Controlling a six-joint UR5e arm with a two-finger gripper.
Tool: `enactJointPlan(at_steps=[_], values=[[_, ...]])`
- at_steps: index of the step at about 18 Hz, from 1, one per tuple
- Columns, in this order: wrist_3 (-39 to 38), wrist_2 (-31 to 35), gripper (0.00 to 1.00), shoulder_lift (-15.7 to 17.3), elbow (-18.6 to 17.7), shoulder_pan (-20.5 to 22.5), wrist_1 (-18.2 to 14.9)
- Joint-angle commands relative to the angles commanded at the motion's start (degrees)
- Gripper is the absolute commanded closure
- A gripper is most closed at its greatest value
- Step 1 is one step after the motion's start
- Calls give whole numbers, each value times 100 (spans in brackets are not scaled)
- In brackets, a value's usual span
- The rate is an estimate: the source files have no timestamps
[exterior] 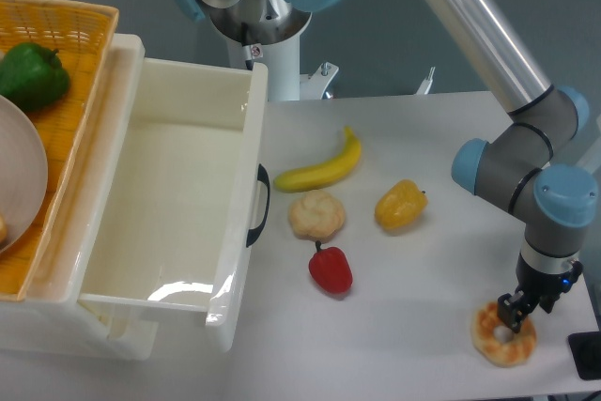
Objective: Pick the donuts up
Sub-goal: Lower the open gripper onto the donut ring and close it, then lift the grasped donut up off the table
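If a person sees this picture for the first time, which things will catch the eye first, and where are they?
The big robot arm reaches down at the right, with its gripper right at the donut near the table's front right corner. In the middle of the white table lies bright toy food: a banana, a yellow pepper, a red pepper and a pale bun. At the left stands a large open white drawer.

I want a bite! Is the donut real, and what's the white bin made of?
Probably not real: the donut looks like a matte foam or soft plastic toy, with flat painted-looking glaze patches. The bin looks like hard glossy plastic; light reflects off its floor and rim.
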Motion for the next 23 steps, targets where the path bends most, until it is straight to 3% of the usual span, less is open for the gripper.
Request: enactJointPlan(at_steps=[9, 14, 16, 19, 23], values=[[9, 0, 53, -9, -18, -79, 0], [79, -9, 86, 17, -53, -88, 0], [184, -9, 87, 53, -88, -88, 0], [430, -9, 87, 271, -307, -88, 0], [948, -18, 92, 825, -746, -97, -26]])
